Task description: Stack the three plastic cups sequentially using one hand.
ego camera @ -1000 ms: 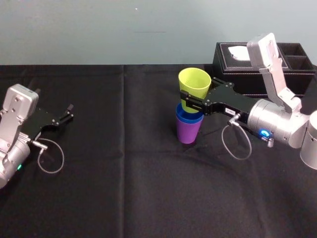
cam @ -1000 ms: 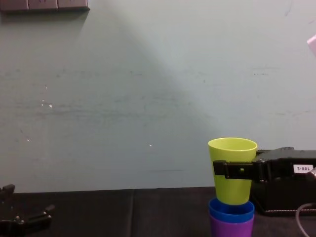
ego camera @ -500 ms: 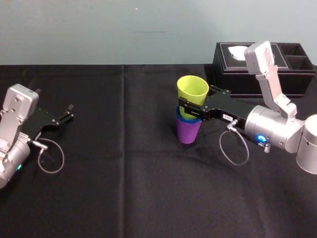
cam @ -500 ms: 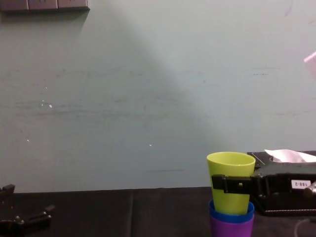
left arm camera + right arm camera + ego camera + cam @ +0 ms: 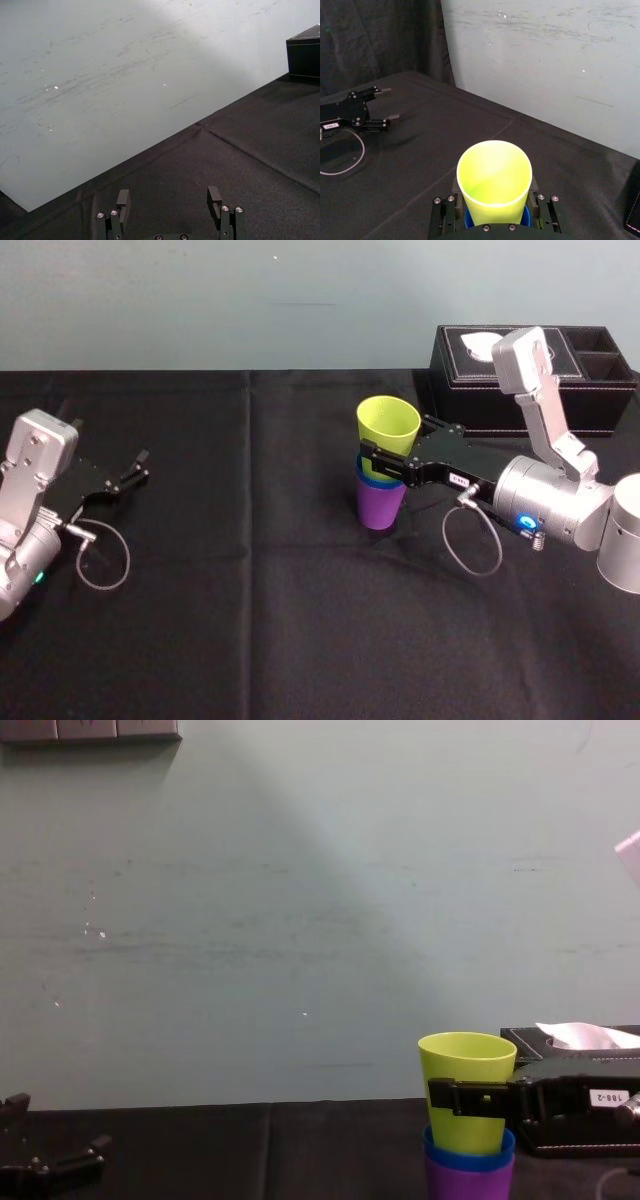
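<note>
on the last of 3 steps: seating the yellow-green cup point(image 5: 390, 424) into the blue cup point(image 5: 470, 1152), itself nested in the purple cup point(image 5: 381, 508), upright mid-counter point(image 5: 250, 620), near the black tissue box point(image 5: 470, 400). gripping the yellow-green cup's wall below the rim with the right jaws, closed on both sides; sunk partway into the stack. next, likely: press down a touch if not fully seated, then spread the jaws and draw back level without tipping the stack. parked at the counter's left with the left jaws apart, holding nothing.

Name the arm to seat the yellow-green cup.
Right. The right end effector grips the yellow-green cup, partly nested in the blue cup; the left end effector sits open, far off.
</note>
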You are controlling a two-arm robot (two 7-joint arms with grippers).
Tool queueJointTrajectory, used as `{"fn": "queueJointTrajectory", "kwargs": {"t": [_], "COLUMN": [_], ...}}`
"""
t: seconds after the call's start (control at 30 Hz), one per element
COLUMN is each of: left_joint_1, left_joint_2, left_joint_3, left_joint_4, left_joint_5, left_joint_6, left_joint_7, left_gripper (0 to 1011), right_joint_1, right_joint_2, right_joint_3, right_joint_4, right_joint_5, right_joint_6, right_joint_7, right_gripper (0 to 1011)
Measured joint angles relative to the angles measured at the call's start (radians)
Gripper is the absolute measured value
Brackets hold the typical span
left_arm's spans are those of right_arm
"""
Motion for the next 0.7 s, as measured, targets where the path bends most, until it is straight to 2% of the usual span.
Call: {"fn": "queueJointTrajectory", "kwargs": {"t": [0.17,0.27,0.3,0.5,0.7], "left_joint_1": [0.000,0.000,0.000,0.000,0.000], "left_joint_2": [0.000,0.000,0.000,0.000,0.000], "left_joint_3": [0.000,0.000,0.000,0.000,0.000], "left_joint_4": [0.000,0.000,0.000,0.000,0.000], "left_joint_5": [0.000,0.000,0.000,0.000,0.000], "left_joint_6": [0.000,0.000,0.000,0.000,0.000], "left_joint_7": [0.000,0.000,0.000,0.000,0.000], "left_gripper": [1011,1012,1011,1011,1011], "right_joint_1": [0.000,0.001,0.001,0.001,0.001], "right_joint_2": [0.000,0.000,0.000,0.000,0.000], "right_joint_3": [0.000,0.001,0.001,0.001,0.001], "right_joint_4": [0.000,-0.001,-0.001,-0.001,-0.001], "right_joint_5": [0.000,0.001,0.001,0.001,0.001], "right_joint_6": [0.000,0.001,0.001,0.001,0.002], "right_joint_7": [0.000,-0.001,-0.001,-0.001,-0.001], "right_gripper": [749,853,853,1003,1003]}}
